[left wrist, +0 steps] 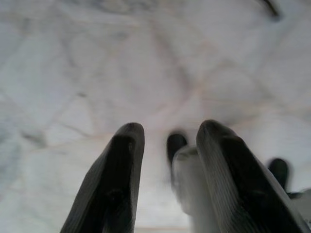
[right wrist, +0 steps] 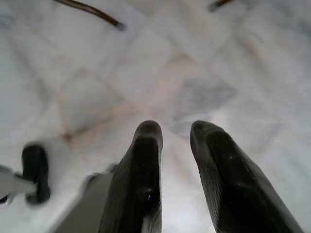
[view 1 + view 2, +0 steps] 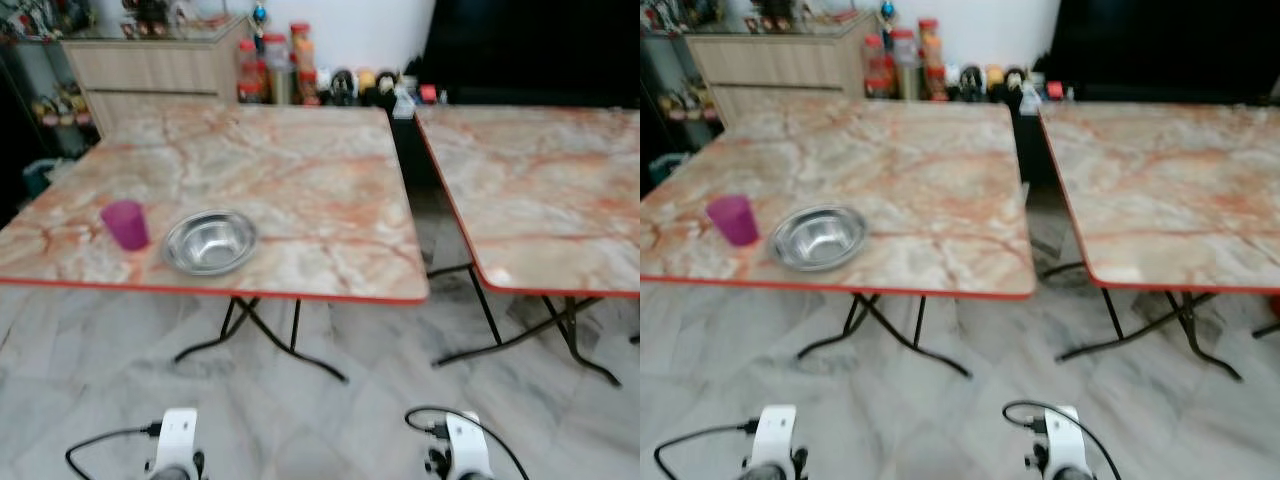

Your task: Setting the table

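Note:
A purple plastic cup (image 3: 125, 223) stands near the front left corner of the left marble-patterned table (image 3: 300, 170). Just to its right sits an empty steel bowl (image 3: 209, 241), close to the cup but apart from it. Both arms hang low in front of the tables, the left arm (image 3: 178, 440) and the right arm (image 3: 465, 445) at the bottom of the eye views. In the left wrist view my left gripper (image 1: 170, 127) points down at the floor, open with nothing between its fingers. My right gripper (image 2: 176, 126) also points at the floor, open and holding nothing.
A second marble-patterned table (image 3: 540, 190) stands to the right, with a narrow gap between the two. Folding legs (image 3: 262, 335) splay out under both. Bottles and jars (image 3: 290, 70) line the back wall beside a wooden cabinet (image 3: 150, 70). Pale marble floor (image 3: 330, 420) lies between me and the tables.

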Controlling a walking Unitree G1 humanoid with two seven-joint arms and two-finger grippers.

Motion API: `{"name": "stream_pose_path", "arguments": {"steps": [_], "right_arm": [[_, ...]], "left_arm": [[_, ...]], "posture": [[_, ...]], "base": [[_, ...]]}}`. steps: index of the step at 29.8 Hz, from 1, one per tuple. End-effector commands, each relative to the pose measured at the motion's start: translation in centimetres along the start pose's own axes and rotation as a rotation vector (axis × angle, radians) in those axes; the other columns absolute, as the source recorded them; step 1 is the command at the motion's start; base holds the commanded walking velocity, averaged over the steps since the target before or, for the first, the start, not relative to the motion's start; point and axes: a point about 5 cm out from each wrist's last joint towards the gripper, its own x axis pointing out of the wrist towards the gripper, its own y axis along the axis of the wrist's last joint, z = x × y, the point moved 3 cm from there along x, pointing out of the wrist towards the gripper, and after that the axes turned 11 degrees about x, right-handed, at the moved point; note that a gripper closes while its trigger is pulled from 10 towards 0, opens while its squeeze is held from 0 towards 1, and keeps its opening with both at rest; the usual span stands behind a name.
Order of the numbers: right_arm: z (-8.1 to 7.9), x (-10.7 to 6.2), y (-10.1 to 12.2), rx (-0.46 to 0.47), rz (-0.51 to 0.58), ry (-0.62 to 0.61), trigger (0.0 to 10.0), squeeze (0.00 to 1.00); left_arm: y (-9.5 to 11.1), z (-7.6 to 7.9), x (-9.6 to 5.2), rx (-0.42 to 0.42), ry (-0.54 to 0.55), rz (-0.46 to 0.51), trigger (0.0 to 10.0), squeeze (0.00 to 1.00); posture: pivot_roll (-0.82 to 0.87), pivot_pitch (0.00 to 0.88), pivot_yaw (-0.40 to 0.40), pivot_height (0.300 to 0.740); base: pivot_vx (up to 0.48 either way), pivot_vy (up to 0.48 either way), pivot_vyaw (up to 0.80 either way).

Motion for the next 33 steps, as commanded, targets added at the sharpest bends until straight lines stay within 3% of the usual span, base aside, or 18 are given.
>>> {"name": "stream_pose_path", "arguments": {"steps": [1,5,15,23,33], "right_arm": [[-0.61,0.19,1.11,-0.006,0.032,0.016,10.0,0.0],[-0.69,0.21,1.09,-0.015,0.027,0.02,10.0,0.0],[-0.84,0.24,1.18,-0.018,0.027,0.024,10.0,0.0],[-0.89,0.25,1.24,-0.026,0.03,0.028,10.0,0.0],[-0.77,0.22,0.99,-0.012,0.024,0.018,10.0,0.0]], "left_arm": [[-0.12,-0.82,0.03,0.002,0.015,-0.009,10.0,0.0],[-0.2,-0.98,0.03,0.007,0.019,-0.016,10.0,0.0],[-0.21,-1.21,0.05,0.005,0.027,-0.024,10.0,0.0],[-0.26,-1.36,0.05,0.004,0.03,-0.028,10.0,0.0],[-0.4,-1.6,0.02,0.007,0.033,-0.029,10.0,0.0]], "posture": [[0.05,0.0,-0.034,0.728],[0.05,0.0,-0.032,0.728],[0.05,0.0,-0.031,0.728],[0.05,0.0,-0.031,0.728],[0.05,0.0,-0.031,0.728]], "base": [[0.0,-0.42,0.0],[0.06,-0.415,0.62],[0.0,-0.42,0.0],[0.0,-0.416,0.67],[0.049,-0.416,0.0]]}}
